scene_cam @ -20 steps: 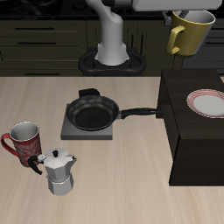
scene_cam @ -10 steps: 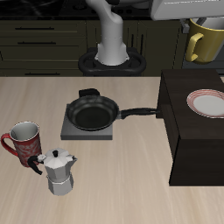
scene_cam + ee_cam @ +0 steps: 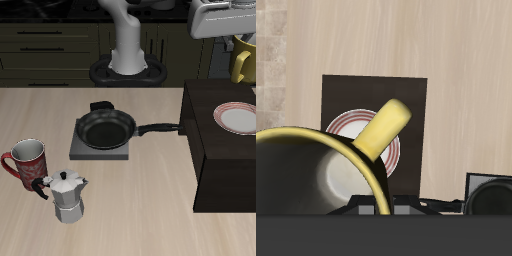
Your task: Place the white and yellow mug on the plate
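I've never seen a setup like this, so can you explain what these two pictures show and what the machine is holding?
These are computer-rendered pictures of a robot arm at a wooden table. One picture looks at the robot from the front and above. The other comes from a camera on the arm's hand, looking down. On the table stand a red mug, a silver coffee pot and a black frying pan. A dark block carries a white plate with a pink rim. The arm carries a yellow mug high above that plate; its fingers are not clearly visible.
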You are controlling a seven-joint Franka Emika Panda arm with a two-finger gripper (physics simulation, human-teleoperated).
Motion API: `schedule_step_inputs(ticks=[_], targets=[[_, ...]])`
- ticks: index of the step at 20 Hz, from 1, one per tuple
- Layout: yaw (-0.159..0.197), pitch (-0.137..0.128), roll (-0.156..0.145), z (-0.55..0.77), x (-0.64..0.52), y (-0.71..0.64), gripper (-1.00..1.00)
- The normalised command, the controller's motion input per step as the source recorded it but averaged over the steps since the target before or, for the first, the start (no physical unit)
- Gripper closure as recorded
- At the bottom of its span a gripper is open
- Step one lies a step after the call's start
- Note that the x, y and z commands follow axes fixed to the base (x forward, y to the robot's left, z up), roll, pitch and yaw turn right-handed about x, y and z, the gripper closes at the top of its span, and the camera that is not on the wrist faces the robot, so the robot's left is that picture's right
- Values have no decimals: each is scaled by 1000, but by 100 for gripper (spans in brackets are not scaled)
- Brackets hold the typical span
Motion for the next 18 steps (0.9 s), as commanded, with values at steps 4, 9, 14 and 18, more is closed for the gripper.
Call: schedule_step_inputs(ticks=[4,9,14,18], targets=[[17,25,20,-184,25,152,100],[14,16,-2,-157,67,63,100],[8,32,3,-248,77,37,100],[20,18,4,-174,105,12,100]])
